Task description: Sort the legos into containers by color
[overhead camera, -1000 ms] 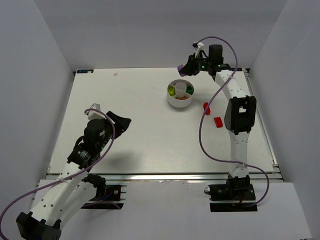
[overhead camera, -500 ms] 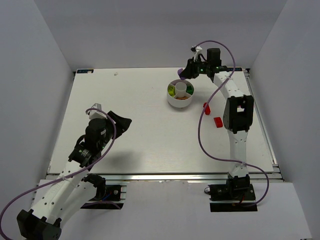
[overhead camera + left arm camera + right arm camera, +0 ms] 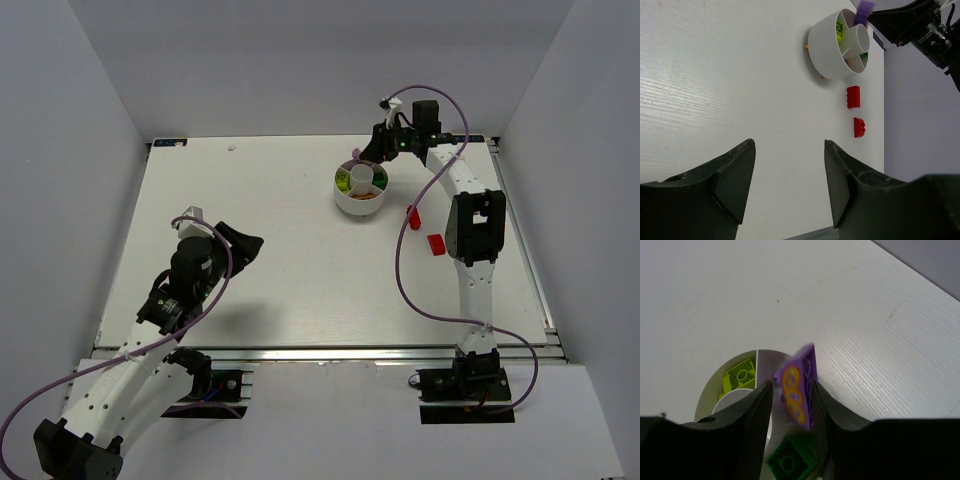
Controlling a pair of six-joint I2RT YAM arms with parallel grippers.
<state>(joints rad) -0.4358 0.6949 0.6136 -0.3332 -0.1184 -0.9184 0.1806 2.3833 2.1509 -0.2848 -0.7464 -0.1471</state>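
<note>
My right gripper (image 3: pixel 366 150) hangs over the far rim of the round white dish (image 3: pixel 341 201), opening around a purple lego (image 3: pixel 799 390) that sits tilted between the fingers. The purple lego also shows above the dish in the left wrist view (image 3: pixel 863 12). Below it, the dish (image 3: pixel 704 402) holds a yellow-green lego (image 3: pixel 740 376) in one wedge and a dark green lego (image 3: pixel 790 461) in another. Two red legos (image 3: pixel 412 216) (image 3: pixel 435 243) lie on the table right of the dish. My left gripper (image 3: pixel 245 248) is open and empty, far to the near left.
The white table (image 3: pixel 280 220) ends in a metal rail at its near edge (image 3: pixel 320 350). Grey walls close in the far and side edges. In the left wrist view the dish (image 3: pixel 822 47) and both red legos (image 3: pixel 853 96) (image 3: pixel 859 127) lie ahead of the open fingers.
My right gripper has come down a little with the purple lego, near the far rim of the dish. The left arm has barely moved.
</note>
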